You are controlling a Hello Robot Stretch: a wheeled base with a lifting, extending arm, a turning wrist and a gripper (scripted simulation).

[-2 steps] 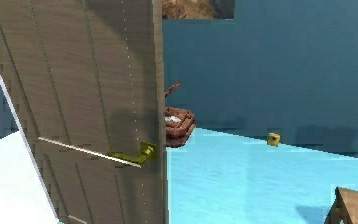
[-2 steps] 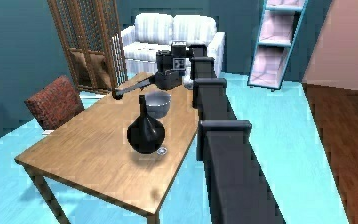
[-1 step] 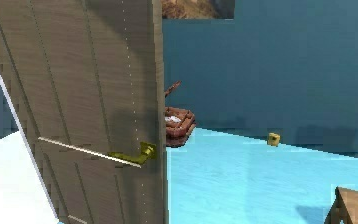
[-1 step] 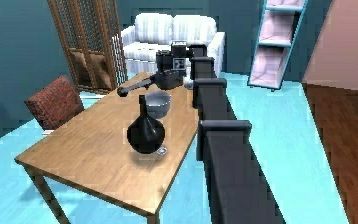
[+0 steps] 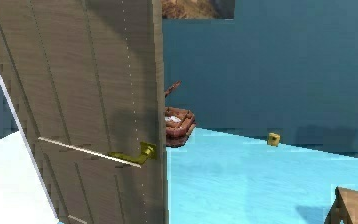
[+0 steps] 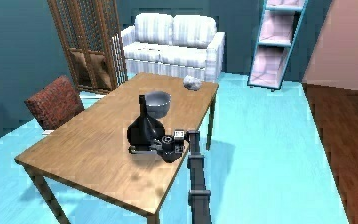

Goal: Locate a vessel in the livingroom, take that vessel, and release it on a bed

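In the arm side view a black, round-bellied vessel with a narrow neck stands on a wooden table. The arm rises from the bottom edge, and my gripper sits at the vessel's base. I cannot tell whether it holds anything. A grey bowl stands just beyond the vessel on the same table. A small pale thing lies near the table's far end.
A red chair stands left of the table, with a striped white sofa, a wooden cabinet and a pink shelf beyond. Ahead, a wooden door with a brass handle stands close. A brown basket and a small yellow thing sit by the teal wall.
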